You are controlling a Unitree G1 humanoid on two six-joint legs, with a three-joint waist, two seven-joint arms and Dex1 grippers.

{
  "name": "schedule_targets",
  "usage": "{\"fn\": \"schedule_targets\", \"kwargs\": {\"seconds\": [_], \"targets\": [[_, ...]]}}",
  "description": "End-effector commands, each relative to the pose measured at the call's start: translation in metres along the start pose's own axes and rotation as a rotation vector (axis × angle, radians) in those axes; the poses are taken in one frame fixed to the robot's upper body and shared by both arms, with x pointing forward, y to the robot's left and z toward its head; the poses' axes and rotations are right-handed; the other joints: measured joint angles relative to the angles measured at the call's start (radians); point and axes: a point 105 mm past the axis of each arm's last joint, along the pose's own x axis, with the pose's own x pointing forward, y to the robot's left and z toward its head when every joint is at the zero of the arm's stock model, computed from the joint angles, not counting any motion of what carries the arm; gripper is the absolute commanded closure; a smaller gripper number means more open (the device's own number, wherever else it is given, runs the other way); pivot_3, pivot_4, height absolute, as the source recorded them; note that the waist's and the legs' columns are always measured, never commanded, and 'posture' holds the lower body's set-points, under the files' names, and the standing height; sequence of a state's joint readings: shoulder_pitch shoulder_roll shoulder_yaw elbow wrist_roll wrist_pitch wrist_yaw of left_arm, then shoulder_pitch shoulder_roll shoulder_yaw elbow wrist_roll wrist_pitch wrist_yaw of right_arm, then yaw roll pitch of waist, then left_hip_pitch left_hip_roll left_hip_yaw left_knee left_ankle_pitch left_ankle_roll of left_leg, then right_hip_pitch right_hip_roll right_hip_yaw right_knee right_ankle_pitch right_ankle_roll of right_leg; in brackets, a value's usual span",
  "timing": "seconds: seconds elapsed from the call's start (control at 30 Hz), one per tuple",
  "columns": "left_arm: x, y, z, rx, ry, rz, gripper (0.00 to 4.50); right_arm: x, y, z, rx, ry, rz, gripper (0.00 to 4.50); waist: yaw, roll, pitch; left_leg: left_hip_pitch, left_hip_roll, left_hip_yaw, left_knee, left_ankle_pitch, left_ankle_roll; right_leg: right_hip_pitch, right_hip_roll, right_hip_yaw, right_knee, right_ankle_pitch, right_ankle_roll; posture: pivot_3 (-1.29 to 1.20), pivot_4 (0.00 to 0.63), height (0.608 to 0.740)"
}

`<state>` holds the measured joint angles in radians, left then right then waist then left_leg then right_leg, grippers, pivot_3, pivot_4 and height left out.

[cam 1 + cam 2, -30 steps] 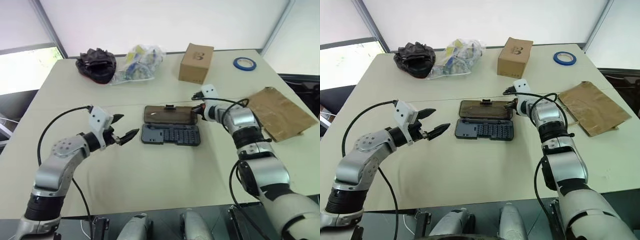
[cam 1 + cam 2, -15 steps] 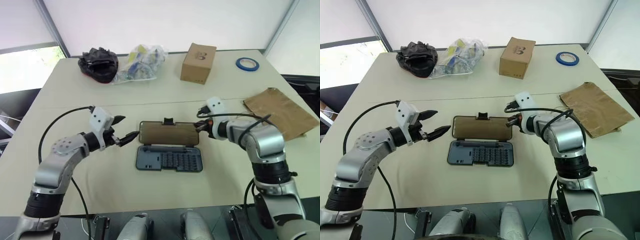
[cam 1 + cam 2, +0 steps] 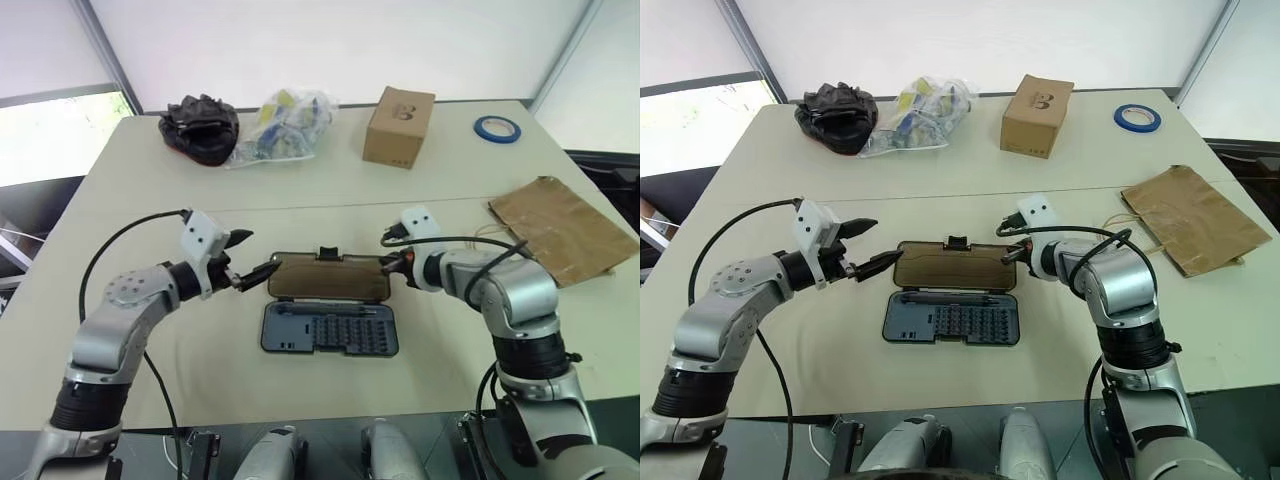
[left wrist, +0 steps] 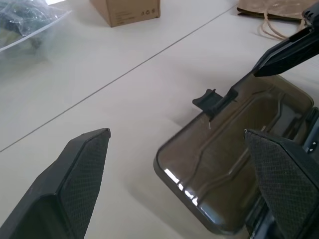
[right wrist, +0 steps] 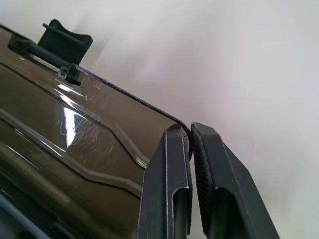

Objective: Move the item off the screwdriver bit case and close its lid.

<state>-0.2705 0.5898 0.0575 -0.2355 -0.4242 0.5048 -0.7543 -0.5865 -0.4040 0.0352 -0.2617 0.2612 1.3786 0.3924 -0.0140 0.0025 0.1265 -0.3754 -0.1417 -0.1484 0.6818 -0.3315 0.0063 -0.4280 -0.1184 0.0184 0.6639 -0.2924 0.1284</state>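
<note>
At table centre, screwdriver bit case (image 3: 330, 328) lies open, lid (image 3: 330, 278) raised | paper bag (image 3: 562, 228) well apart, already off | right gripper (image 3: 393, 264) pinches lid's corner; left gripper (image 3: 256, 268) spread, empty | step: closing; next, likely let go of lid.

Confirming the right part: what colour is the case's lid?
Smoky translucent brown lid, clearest in the left wrist view.

You see a smoky brown lid (image 3: 329, 277) between the black grippers, over a dark grey case (image 3: 330, 329) on the cream surface (image 3: 300, 190).
</note>
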Motion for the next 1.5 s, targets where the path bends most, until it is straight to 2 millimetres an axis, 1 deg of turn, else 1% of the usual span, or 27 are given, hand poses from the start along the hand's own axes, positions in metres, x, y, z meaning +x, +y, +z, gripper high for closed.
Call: {"fn": "schedule_targets", "kwargs": {"seconds": [0.03,0.07,0.17,0.23,0.27,0.37,0.47,0.5,0.57,0.67,0.73,0.8,0.83,0.97,1.03,1.07,1.13,1.27,1.33,1.4,1.5], "targets": [[-0.002,0.002,0.008,0.032,-0.026,0.014,0.0,-0.002,0.005,0.004,-0.004,-0.022,0.011,4.42,0.0,0.0,0.0,0.0,0.0,0.0,0.0,0.0,0.0,0.0,0.0,0.0,0.0,0.0,0.0,0.0,0.15,0.74],[-0.002,0.002,0.008,0.031,-0.026,0.015,0.0,-0.002,0.005,0.004,-0.005,-0.022,0.01,4.42,0.0,0.0,0.0,0.0,0.0,0.0,0.0,0.0,0.0,0.0,0.0,0.0,0.0,0.0,0.0,0.0,0.15,0.74],[-0.001,0.002,0.007,0.03,-0.027,0.015,0.0,-0.002,0.007,0.003,-0.026,-0.026,0.022,3.46,0.0,0.0,0.0,0.0,0.0,0.0,0.0,0.0,0.0,0.0,0.0,0.0,0.0,0.0,0.0,0.0,0.15,0.74],[-0.001,0.002,0.007,0.025,-0.028,0.017,0.0,-0.004,0.008,0.006,-0.046,-0.037,0.019,2.44,0.0,0.0,0.0,0.0,0.0,0.0,0.0,0.0,0.0,0.0,0.0,0.0,0.0,0.0,0.0,0.0,0.15,0.74],[-0.001,0.002,0.006,0.023,-0.027,0.018,0.0,-0.005,0.007,0.008,-0.054,-0.045,0.011,2.0,0.0,0.0,0.0,0.0,0.0,0.0,0.0,0.0,0.0,0.0,0.0,0.0,0.0,0.0,0.0,0.0,0.15,0.74],[-0.002,0.004,0.003,0.001,-0.025,0.032,0.0,-0.016,0.001,0.018,-0.069,-0.076,-0.018,0.6,0.0,0.0,0.0,0.0,0.0,0.0,0.0,0.0,0.0,0.0,0.0,0.0,0.0,0.0,0.0,0.0,0.15,0.74],[-0.006,0.007,-0.002,-0.114,-0.059,0.075,0.0,-0.04,-0.014,0.039,-0.053,-0.149,-0.04,0.6,0.001,0.0,0.001,0.0,0.0,0.0,0.0,0.0,0.0,0.0,0.0,0.0,0.0,0.0,0.0,0.0,0.15,0.74],[-0.008,0.004,-0.002,-0.157,-0.075,0.07,0.0,-0.049,-0.017,0.045,-0.042,-0.175,-0.025,0.6,0.001,0.0,0.001,0.0,0.0,0.001,0.0,0.0,0.0,0.0,0.0,0.0,-0.001,0.0,0.0,0.0,0.15,0.74],[-0.011,-0.002,-0.002,-0.192,-0.084,0.051,0.0,-0.06,-0.018,0.052,-0.027,-0.202,0.009,0.6,0.001,0.0,0.001,0.0,0.0,0.0,0.0,0.0,0.0,0.0,0.0,0.0,-0.001,0.0,0.0,0.0,0.15,0.74],[-0.016,-0.025,0.003,-0.179,-0.048,-0.058,0.0,-0.076,-0.016,0.059,-0.007,-0.233,0.094,0.6,0.001,-0.003,0.003,0.0,0.0,0.0,0.0,0.0,0.0,0.0,0.0,0.0,-0.001,0.0,0.0,0.0,0.15,0.74],[-0.02,-0.043,0.004,-0.126,0.003,-0.149,0.0,-0.073,-0.023,0.056,0.004,-0.231,0.07,0.6,0.001,-0.003,0.003,0.0,0.001,0.001,0.0,0.0,0.0,0.0,0.0,0.0,-0.001,0.0,0.0,0.0,0.15,0.74],[-0.023,-0.055,0.002,-0.065,0.052,-0.217,0.55,-0.066,-0.026,0.051,-0.011,-0.215,0.044,0.54,0.003,-0.002,0.003,0.0,0.001,0.001,-0.001,0.0,0.0,0.0,0.0,0.001,-0.001,0.0,0.0,0.0,0.15,0.74],[-0.024,-0.059,0.001,-0.046,0.071,-0.241,0.92,-0.063,-0.024,0.05,-0.019,-0.214,0.05,0.54,0.004,-0.002,0.003,0.0,0.001,0.001,-0.001,0.0,0.0,0.0,0.0,0.001,-0.001,0.0,0.0,0.0,0.15,0.74],[-0.027,-0.08,-0.005,-0.007,0.137,-0.343,2.97,-0.052,-0.019,0.046,-0.063,-0.203,0.065,0.54,0.003,-0.002,0.004,0.0,0.001,0.002,-0.001,0.0,0.0,0.0,0.0,0.001,-0.002,0.0,0.0,0.0,0.15,0.74],[-0.029,-0.085,-0.012,0.031,0.181,-0.365,4.03,-0.049,-0.018,0.044,-0.071,-0.2,0.067,0.54,0.003,-0.002,0.005,0.0,0.001,0.002,-0.001,0.0,0.0,0.0,0.0,0.001,-0.002,0.0,0.0,0.0,0.15,0.74],[-0.03,-0.086,-0.016,0.047,0.204,-0.372,4.47,-0.049,-0.018,0.044,-0.071,-0.201,0.069,0.54,0.003,-0.002,0.005,0.0,0.001,0.002,-0.001,0.0,0.0,0.0,0.0,0.001,-0.002,0.0,0.0,0.0,0.15,0.74],[-0.03,-0.082,-0.021,0.077,0.23,-0.356,4.47,-0.047,-0.018,0.044,-0.074,-0.203,0.068,0.54,0.004,-0.001,0.006,0.0,0.001,0.002,-0.001,0.0,0.0,0.0,0.0,0.001,-0.003,0.0,0.0,0.0,0.15,0.74],[-0.017,-0.071,-0.03,0.136,0.239,-0.302,4.47,-0.041,-0.015,0.043,-0.094,-0.201,0.071,0.54,0.008,-0.001,0.006,0.0,0.001,0.002,-0.001,0.0,0.0,0.001,0.0,0.001,-0.004,0.0,0.0,0.0,0.15,0.74],[-0.011,-0.07,-0.035,0.112,0.236,-0.299,4.47,-0.039,-0.011,0.045,-0.057,-0.213,0.103,0.54,0.007,-0.001,0.006,0.0,0.001,0.002,-0.001,0.0,0.0,0.001,0.0,0.001,-0.005,0.0,0.0,0.0,0.15,0.74],[-0.008,-0.068,-0.046,0.1,0.264,-0.294,4.47,-0.038,-0.011,0.047,-0.047,-0.218,0.105,0.54,0.004,-0.001,0.006,0.0,0.001,0.002,-0.002,0.0,0.0,0.001,0.0,0.001,-0.005,0.0,0.0,0.0,0.15,0.74],[-0.015,-0.071,-0.071,0.122,0.371,-0.34,4.47,-0.033,-0.015,0.043,-0.072,-0.19,0.092,0.54,0.003,-0.001,0.006,0.0,0.001,0.002,-0.003,0.0,0.0,0.0,0.0,0.001,-0.005,0.0,0.0,0.0,0.15,0.74]]}}
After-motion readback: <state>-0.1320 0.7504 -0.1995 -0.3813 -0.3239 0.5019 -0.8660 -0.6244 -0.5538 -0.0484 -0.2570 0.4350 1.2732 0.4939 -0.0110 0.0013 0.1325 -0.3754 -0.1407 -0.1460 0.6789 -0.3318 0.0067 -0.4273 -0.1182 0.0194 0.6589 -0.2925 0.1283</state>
